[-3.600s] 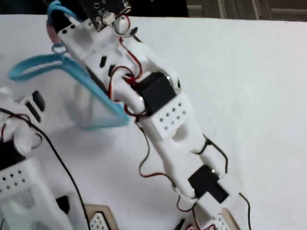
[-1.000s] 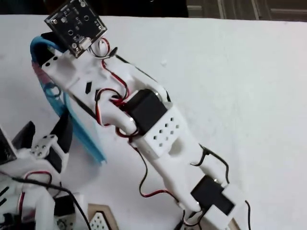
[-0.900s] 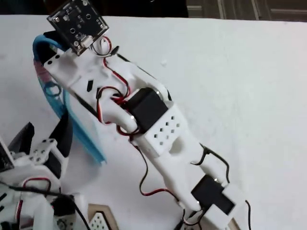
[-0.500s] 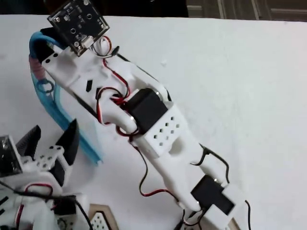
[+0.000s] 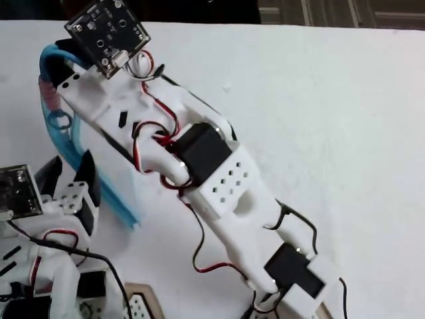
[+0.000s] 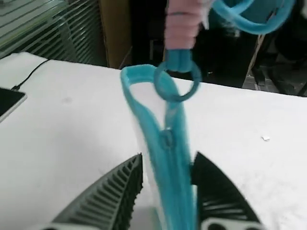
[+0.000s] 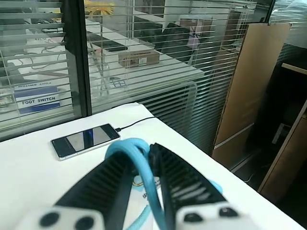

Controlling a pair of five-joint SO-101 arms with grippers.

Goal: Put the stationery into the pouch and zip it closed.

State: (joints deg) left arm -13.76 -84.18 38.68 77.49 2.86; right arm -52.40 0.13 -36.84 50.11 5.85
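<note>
The pouch [image 5: 99, 181] is clear with a blue zipper edge and hangs tilted at the table's left. My right gripper [image 5: 54, 61] holds it up, shut on its blue strap [image 7: 130, 147] at the far left. A pink pull [image 6: 182, 24] and a blue ring [image 6: 177, 82] dangle below the strap. My left gripper [image 6: 166, 160] is at the front left, open, with one black finger on each side of the pouch's zipper edge [image 6: 160, 110] and close to it. The zipper slider [image 6: 167, 139] sits just beyond the fingertips. No stationery is visible.
The right arm [image 5: 219, 186] lies diagonally across the white table [image 5: 345, 133], trailing red and black cables. Wooden base plates [image 5: 141, 300] sit at the front edge. A phone [image 7: 86, 138] lies on the table beyond the right gripper.
The right gripper has raised the pouch by its strap since the oldest frame. In the last second the left gripper rose toward the pouch and its fingers narrowed around the zipper edge.
</note>
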